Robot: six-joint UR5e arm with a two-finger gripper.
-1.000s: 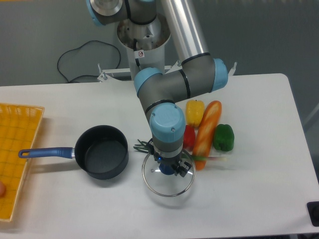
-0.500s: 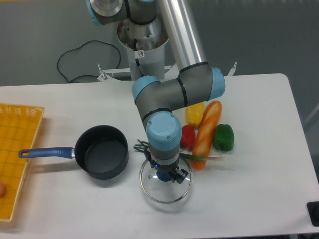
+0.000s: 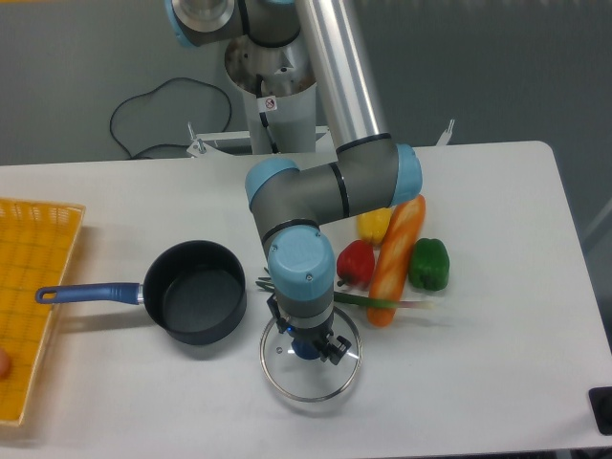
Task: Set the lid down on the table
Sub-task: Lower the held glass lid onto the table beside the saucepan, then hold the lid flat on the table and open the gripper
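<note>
The gripper (image 3: 306,348) pointed straight down over the lid (image 3: 311,360), its fingers pinching the small blue knob at the lid's centre. The clear glass disc with its thin silver rim spread out around and below the gripper, low over the white surface (image 3: 497,316); whether the rim was touching the surface could not be told from this view. Just to the gripper's left stood the dark saucepan (image 3: 196,291), open and uncovered, its blue handle reaching further left toward the yellow woven tray (image 3: 33,287) at the surface's edge. Behind and to the right of the gripper lay a cluster of food: a red pepper (image 3: 355,262), a yellow pepper (image 3: 375,224) partly hidden by the arm, a long orange-brown baguette (image 3: 396,258) and a green pepper (image 3: 428,264) farthest right. A thin green stem (image 3: 378,303) lay across the surface close to the lid's far rim.
</note>
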